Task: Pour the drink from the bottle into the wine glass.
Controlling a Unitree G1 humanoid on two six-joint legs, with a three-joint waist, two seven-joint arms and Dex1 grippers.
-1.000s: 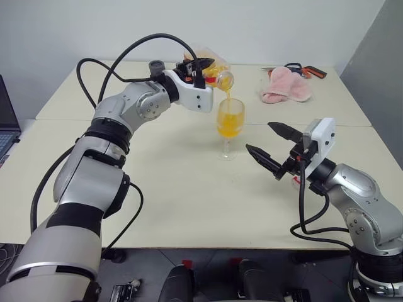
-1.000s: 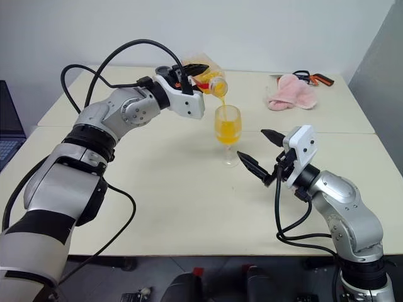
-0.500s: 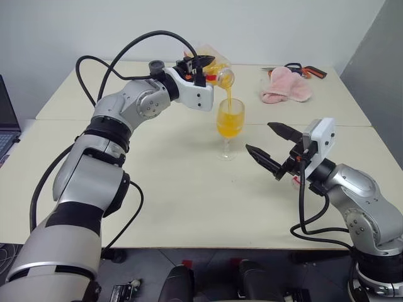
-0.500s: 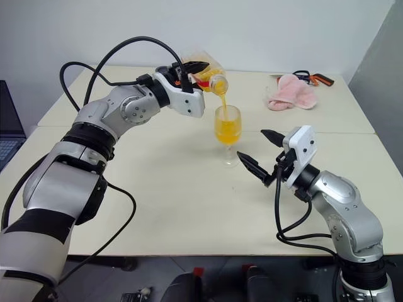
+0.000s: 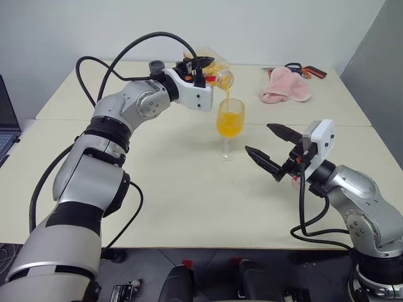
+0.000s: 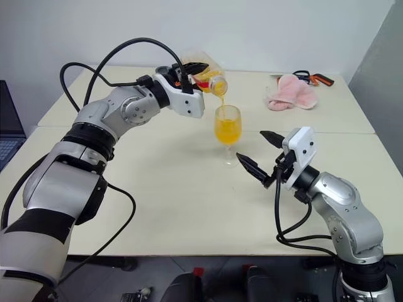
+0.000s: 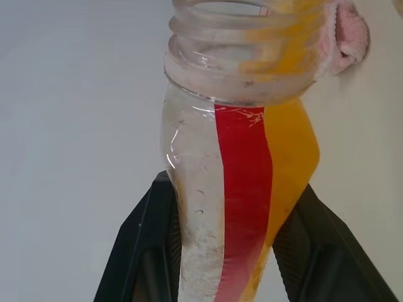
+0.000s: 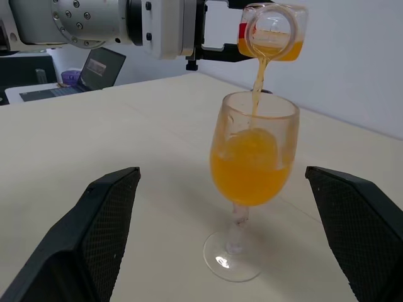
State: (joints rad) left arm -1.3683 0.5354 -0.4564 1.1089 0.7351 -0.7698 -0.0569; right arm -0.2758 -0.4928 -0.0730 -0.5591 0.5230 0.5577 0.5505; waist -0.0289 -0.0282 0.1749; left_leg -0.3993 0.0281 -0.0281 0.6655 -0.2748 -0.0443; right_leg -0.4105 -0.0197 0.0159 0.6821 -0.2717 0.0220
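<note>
The wine glass stands upright mid-table, its bowl well over half full of the orange drink. Above it my left gripper is shut on the clear bottle, which lies tipped with its open mouth over the rim; a thin orange stream falls into the glass. A red strip runs along the bottle, and some drink remains low inside it. My right gripper stands open just right of the glass, level with its stem, holding nothing.
A pink cloth lies at the back right of the table, with a dark orange-handled tool behind it. A laptop sits off the left edge. The table has a seam across its middle.
The pour carries on and the drink stands slightly higher in the glass. Neither arm has moved.
</note>
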